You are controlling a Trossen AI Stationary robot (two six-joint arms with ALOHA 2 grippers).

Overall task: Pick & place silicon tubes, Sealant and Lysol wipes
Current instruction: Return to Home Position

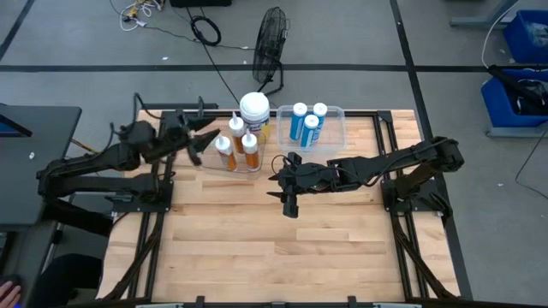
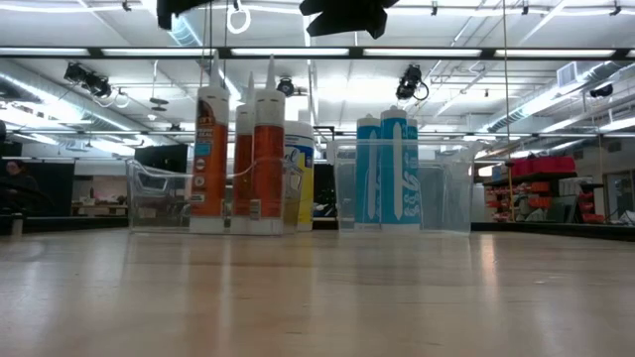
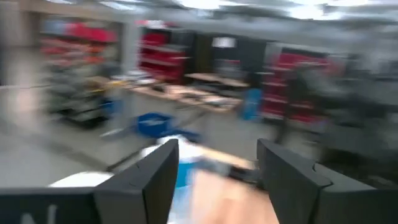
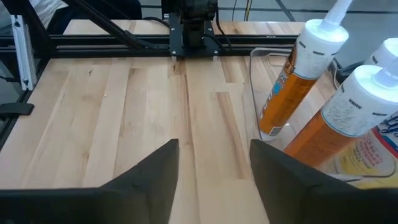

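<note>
Well, the Lysol wipes stand upright at the back of the left transparent bin, just behind the orange tubes. The canister looks light and stiff but slick-labelled; I'd grip its round body below the lid. The left gripper hovers beside that bin, fingers apart and empty; the right gripper is likewise, mid-table.

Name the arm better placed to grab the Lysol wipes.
Probably left: the left gripper hovers open beside the left bin, aimed toward the Lysol wipes, though orange tubes stand between. The right gripper, also open, sits farther off.
</note>
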